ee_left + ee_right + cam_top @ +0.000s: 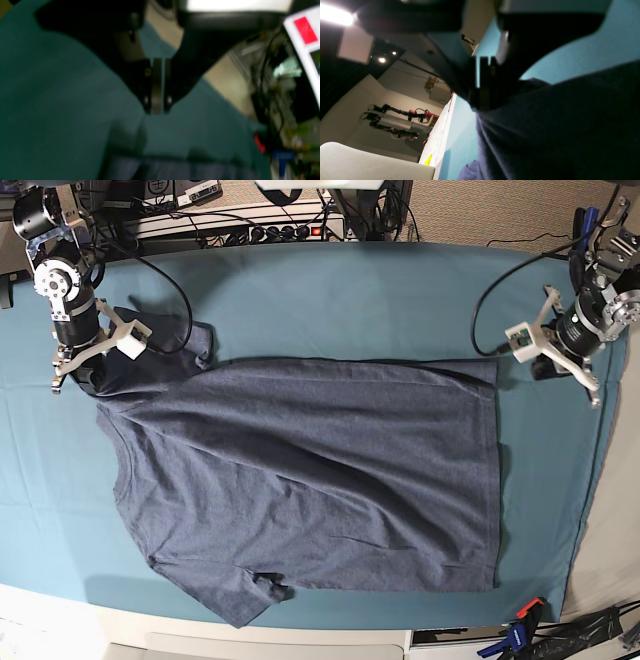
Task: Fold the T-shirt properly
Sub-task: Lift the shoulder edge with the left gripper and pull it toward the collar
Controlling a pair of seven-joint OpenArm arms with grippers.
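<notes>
From my left wrist camera, blurred, the left pincer (157, 110) has its jaws nearly together with only a thin slit between them and nothing in them; it hangs over the teal table cloth (62, 100). A dark blue-grey band of the heathered cotton T-shirt (175, 170) lies below the tips, apart from them. Beyond the cloth edge to the pincer's right I see tangled cables and a white panel with a red patch (305, 30).

From my right wrist camera, the right pincer (485, 82) is clamped on a fold of the T-shirt, and the fabric drapes away beneath and right of it. Left of it stand a pale wall, ceiling lamps and another robot arm on a stand (395, 122).

From the base camera, the T-shirt is spread flat across the cloth, the right pincer holding a sleeve at one corner, the left pincer just beyond the opposite hem corner.

My worry: with only one corner held, a pull by the right pincer could drag and skew the whole shirt, or bunch the cloth
</notes>
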